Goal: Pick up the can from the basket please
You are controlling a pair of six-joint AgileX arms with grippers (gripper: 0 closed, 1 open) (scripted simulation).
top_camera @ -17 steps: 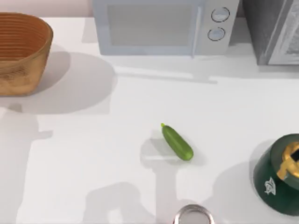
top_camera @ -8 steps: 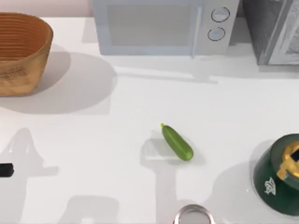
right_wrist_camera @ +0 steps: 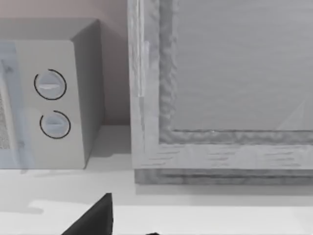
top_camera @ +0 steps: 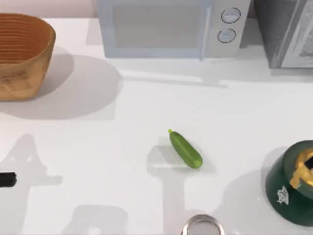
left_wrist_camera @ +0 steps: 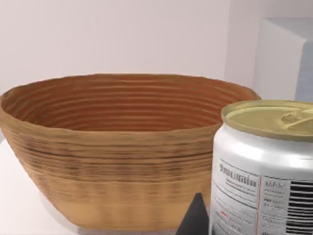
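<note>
**Mia:** So, where is the can (left_wrist_camera: 261, 169)?

**Ben:** It is not in the basket (left_wrist_camera: 112, 161). In the left wrist view it stands upright, very close, on the near side of the basket. Its tan top faces up. I cannot see its bottom.

**Mia:** Is the left pincer (top_camera: 6, 179) holding it?

**Ben:** I cannot tell. The pincer is at the left edge of the table (top_camera: 122, 147), nearer than the basket. A dark bit of it shows just beside the can, but the grip itself is hidden.

**Mia:** How will the can feel?

**Ben:** I think it is light and hard, with smooth, slippery sides. A thin can could dent if squeezed too hard. It is round, so it could roll if it tips over.

**Mia:** Where is it best to grab it?

**Ben:** Around the middle of its side, one pad on each side, with a firm but gentle squeeze.

**Mia:** And the right pincer (right_wrist_camera: 93, 218)?

**Ben:** It waits at the far right, facing the grey box. I cannot tell its grip either.
</note>
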